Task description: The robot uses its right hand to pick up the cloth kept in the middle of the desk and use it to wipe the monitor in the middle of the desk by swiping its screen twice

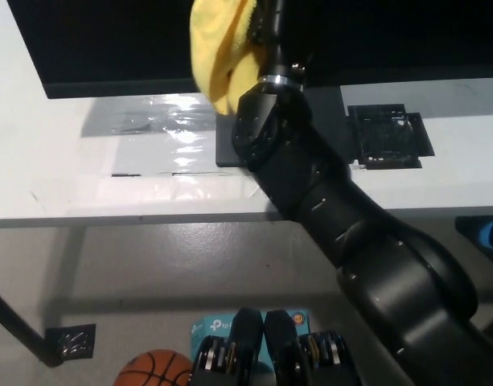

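Observation:
My black right arm reaches up from the bottom right to the monitor (109,40), whose dark screen fills the top of the head view. The right hand (270,24) is shut on a yellow cloth (220,44), which is pressed against the lower middle of the screen and hangs down over its bottom edge. Much of the hand is hidden at the top edge of the picture. The monitor's black stand (228,141) shows just left of my forearm. My left hand is out of view.
The white desk (85,185) runs across the picture, with a shiny plastic sheet (162,121) under the monitor. A black square object (388,135) lies on the desk at the right. On the floor below are a basketball (149,371) and a black bracket (69,342).

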`<state>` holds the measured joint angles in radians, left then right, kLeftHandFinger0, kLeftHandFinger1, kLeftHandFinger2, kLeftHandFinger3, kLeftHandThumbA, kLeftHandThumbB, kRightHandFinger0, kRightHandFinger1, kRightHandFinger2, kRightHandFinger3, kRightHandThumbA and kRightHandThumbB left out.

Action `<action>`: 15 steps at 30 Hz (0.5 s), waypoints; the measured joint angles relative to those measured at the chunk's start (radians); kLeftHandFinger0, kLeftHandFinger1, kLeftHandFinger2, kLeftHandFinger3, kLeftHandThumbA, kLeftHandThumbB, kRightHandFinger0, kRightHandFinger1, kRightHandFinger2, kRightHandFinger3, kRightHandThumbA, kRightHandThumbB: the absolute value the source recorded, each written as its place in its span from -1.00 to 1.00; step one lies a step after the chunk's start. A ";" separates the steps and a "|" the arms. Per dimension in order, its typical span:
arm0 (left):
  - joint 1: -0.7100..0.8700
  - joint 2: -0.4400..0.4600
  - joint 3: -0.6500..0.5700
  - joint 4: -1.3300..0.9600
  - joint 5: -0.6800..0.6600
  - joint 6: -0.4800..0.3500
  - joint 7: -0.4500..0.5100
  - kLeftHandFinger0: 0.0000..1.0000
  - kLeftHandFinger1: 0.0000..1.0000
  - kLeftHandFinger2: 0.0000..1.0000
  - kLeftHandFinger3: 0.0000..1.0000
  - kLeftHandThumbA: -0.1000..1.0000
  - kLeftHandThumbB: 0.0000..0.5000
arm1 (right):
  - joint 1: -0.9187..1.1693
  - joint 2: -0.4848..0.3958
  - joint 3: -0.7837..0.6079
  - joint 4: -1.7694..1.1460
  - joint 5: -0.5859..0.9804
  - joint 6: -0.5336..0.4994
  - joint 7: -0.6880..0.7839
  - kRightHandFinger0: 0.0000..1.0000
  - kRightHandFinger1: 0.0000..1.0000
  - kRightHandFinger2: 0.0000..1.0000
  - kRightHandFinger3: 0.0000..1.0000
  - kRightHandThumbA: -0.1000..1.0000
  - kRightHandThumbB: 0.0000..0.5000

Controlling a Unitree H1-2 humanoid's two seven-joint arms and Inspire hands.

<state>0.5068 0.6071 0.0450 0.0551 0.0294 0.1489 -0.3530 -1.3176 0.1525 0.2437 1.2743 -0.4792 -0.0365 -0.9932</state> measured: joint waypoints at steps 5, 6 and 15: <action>0.003 -0.011 0.013 -0.003 -0.001 -0.001 0.000 0.53 0.47 0.70 1.00 -0.67 -0.53 | 0.008 -0.036 0.017 -0.005 -0.008 -0.009 0.000 -1.00 -0.99 -0.37 -0.54 -1.00 -0.43; 0.005 -0.011 0.016 -0.004 -0.001 -0.001 0.000 0.53 0.47 0.70 1.00 -0.66 -0.53 | 0.011 -0.046 0.022 -0.006 -0.012 -0.012 0.000 -1.00 -0.99 -0.33 -0.53 -1.00 -0.43; 0.018 -0.011 0.027 -0.004 -0.006 -0.001 0.000 0.52 0.45 0.62 1.00 -0.67 -0.49 | 0.037 -0.152 0.028 -0.035 -0.026 -0.022 0.003 -1.00 -1.00 -0.36 -0.26 -1.00 -0.45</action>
<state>0.5252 0.5958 0.0717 0.0510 0.0230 0.1478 -0.3532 -1.2808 0.0010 0.2712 1.2392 -0.5052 -0.0582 -0.9905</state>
